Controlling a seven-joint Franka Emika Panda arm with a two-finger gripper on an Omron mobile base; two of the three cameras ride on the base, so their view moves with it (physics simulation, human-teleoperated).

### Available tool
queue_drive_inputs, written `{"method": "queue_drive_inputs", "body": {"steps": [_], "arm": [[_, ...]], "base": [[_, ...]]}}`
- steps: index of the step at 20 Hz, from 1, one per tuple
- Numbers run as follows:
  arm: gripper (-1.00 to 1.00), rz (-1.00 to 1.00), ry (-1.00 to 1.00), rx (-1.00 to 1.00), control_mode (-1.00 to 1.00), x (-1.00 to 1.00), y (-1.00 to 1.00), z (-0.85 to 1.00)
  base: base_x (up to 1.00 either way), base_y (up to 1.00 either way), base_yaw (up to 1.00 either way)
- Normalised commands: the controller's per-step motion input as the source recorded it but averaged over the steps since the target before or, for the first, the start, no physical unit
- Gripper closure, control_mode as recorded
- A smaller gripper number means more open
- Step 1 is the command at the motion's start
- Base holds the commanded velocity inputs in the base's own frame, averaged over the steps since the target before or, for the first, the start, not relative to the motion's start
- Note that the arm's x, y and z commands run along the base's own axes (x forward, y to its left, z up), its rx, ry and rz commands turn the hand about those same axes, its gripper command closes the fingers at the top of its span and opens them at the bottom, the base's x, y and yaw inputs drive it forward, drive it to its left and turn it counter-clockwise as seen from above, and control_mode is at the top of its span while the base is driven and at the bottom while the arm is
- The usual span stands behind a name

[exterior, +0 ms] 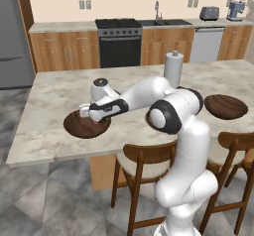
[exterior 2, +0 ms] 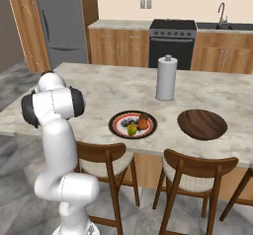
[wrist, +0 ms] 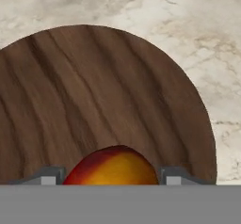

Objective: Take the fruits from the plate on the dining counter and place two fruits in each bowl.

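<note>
A red fruit (wrist: 113, 164) with a yellow-orange blush sits between my gripper's (wrist: 110, 177) two finger tips, which are shut on it. Below it lies a dark brown wooden bowl (wrist: 94, 100). In the left base view my gripper (exterior: 88, 115) hangs low over this left bowl (exterior: 79, 127) on the dining counter (exterior: 54, 96). The second bowl (exterior: 225, 106) lies at the right. The red-rimmed plate (exterior 2: 118, 125) holds a yellow-green fruit (exterior 2: 131, 129), an orange fruit (exterior 2: 143, 124) and a brown fruit (exterior 2: 143, 116), left of the right-hand bowl (exterior 2: 201, 124).
A paper towel roll (exterior 2: 166, 78) stands upright on the counter behind the plate and bowl. Wooden stools (exterior: 146, 163) line the counter's near edge. A stove (exterior: 119, 41) and cabinets run along the back wall.
</note>
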Motion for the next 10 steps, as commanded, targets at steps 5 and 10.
{"method": "queue_drive_inputs", "body": {"steps": [5,10], "arm": [[1.00,-0.07,0.18,0.06,-1.00,0.03,0.09,-0.13],[1.00,-0.04,0.11,0.02,-1.00,0.06,0.06,-0.17]], "base": [[0.00,0.00,0.00],[0.00,0.00,0.00]]}}
